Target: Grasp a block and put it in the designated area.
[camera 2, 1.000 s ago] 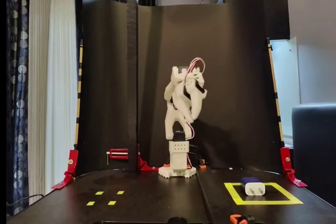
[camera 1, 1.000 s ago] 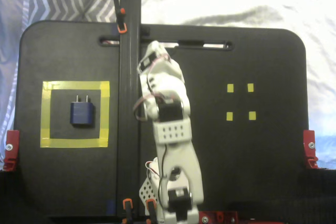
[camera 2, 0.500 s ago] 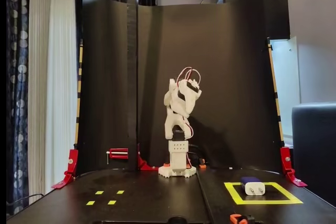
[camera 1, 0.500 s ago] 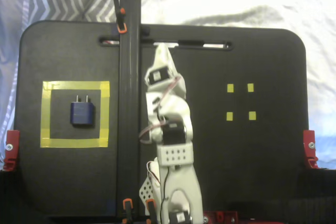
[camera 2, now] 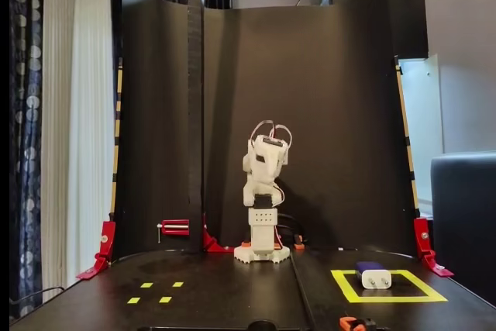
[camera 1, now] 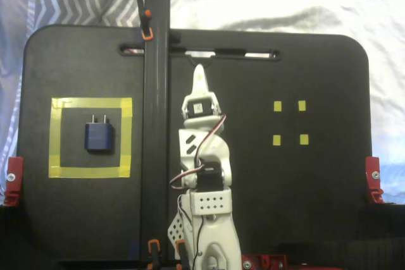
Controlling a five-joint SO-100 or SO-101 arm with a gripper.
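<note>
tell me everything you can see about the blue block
The block is a small dark blue boxy piece, like a plug adapter, with two short metal prongs on one end, pointing toward the top of the picture in the fixed view from above. In the low fixed view its near face looks white with a blue top. It lies flat on the black surface inside the designated area, clear of the yellow tape. Nothing touches it; the gripper is folded back, away from it.
</note>
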